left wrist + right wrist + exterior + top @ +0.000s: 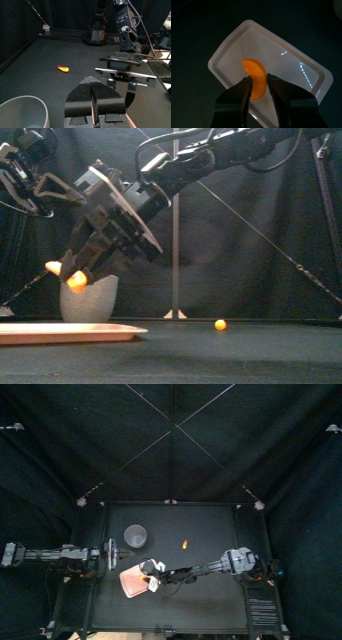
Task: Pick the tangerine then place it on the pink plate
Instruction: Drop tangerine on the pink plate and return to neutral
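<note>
1. The right gripper [257, 84] is clamped on the tangerine [254, 76], an orange wedge pinched between its two jaws.
2. In the front view the tangerine [76, 280] hangs in the air over the pink plate [40, 333], clearly above it and not touching.
3. The right wrist view looks straight down past the held piece onto the bare floor of the plate [294, 55].
4. The right arm comes in from the right and reaches past the middle, so its gripper [151, 574] is over the plate [130, 588] near the table's front left.
5. The tall grey speckled cup [90, 300] stands upright behind the plate, farther back on the table.
6. A small orange-yellow toy [186, 542] lies on the bare table to the right of the cup, well apart from the plate.
7. The left gripper [93, 82] rests at the table's left side, its jaws pressed together with nothing between them.
</note>
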Controlling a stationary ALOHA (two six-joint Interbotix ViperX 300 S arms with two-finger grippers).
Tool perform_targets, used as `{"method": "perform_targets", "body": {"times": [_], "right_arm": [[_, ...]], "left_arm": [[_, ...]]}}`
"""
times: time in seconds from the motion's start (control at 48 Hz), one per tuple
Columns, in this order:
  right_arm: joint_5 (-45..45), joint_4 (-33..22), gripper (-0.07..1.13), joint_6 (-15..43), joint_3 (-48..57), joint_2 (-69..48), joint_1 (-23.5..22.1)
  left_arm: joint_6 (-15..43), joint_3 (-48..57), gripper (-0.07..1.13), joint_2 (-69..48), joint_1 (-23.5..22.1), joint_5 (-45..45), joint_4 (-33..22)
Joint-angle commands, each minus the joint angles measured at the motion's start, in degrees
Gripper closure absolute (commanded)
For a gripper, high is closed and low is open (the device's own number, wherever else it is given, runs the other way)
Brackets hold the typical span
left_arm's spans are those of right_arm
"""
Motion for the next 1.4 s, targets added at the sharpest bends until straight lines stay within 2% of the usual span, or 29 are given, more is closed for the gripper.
{"method": "perform_targets", "body": {"times": [0.021,0.292,0.542,1.125,1.396], "right_arm": [[0.18,-0.09,0.33,0.0,-2.2,-0.53,-0.7],[0.18,-0.09,0.15,0.18,-4.04,0.97,-0.62],[2.55,-2.11,0.14,-0.18,-3.08,-2.29,-0.35],[3.52,-6.94,0.14,-0.18,9.58,-16.7,1.76],[5.89,-17.4,0.14,0.35,12.3,-19.78,4.75]], "left_arm": [[0.18,-1.49,0.96,0.18,0.18,-0.18,-0.09],[0.18,-1.41,0.96,0.18,1.85,-0.26,-0.18],[0.09,-1.23,0.96,0.26,2.64,0.35,-0.18],[0.26,-1.41,0.96,0.26,2.64,0.35,0.09],[0.35,-1.41,0.96,0.26,2.64,0.26,2.29]]}}
